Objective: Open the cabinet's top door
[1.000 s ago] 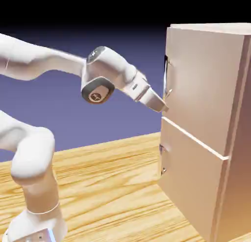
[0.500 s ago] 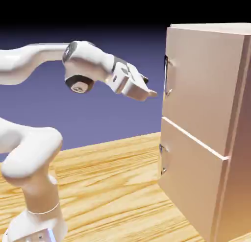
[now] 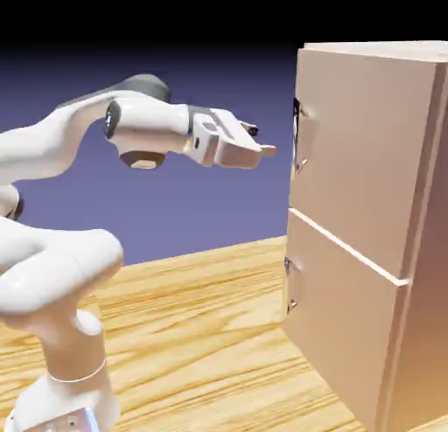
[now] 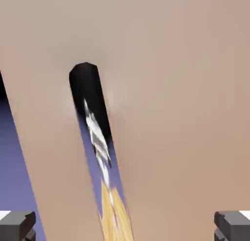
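The pincer (image 3: 262,149) hangs in free air with its jaws spread wide and nothing between them; in the hand view its grey fingertips (image 4: 17,224) sit at 7 and 5 o'clock. Ahead of it, near but apart, is the handle (image 3: 299,140) on the top door (image 3: 363,155) of the cabinet (image 3: 376,238), which stands on the counter (image 3: 192,334). The door looks shut. The handle crosses the hand view tilted, so closing without squaring up could, I judge, glance off it or jam against the panel.
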You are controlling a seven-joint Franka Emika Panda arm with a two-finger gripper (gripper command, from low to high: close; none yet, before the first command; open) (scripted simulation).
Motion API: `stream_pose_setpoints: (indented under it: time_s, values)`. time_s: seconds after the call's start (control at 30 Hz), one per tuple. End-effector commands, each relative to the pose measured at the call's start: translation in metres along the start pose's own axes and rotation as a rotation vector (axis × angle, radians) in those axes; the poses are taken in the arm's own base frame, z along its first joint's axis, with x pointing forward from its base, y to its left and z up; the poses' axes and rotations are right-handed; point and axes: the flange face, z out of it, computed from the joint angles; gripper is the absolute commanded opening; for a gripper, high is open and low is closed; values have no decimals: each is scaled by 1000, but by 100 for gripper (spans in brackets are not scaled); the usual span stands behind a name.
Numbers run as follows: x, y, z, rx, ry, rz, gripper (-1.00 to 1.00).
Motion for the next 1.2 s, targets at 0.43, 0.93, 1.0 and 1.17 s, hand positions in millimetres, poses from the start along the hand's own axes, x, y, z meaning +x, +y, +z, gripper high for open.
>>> stream_pose_setpoints:
  time_s: [0.43, 0.93, 1.0, 1.17]
  values:
    - [-13, 7, 72, 124, 86, -144, 0]
    - [26, 49, 5, 315, -138, -164, -100]
    - [32, 55, -3, 338, -165, -166, -100]
    - [45, 68, -19, 385, -220, -171, -100]
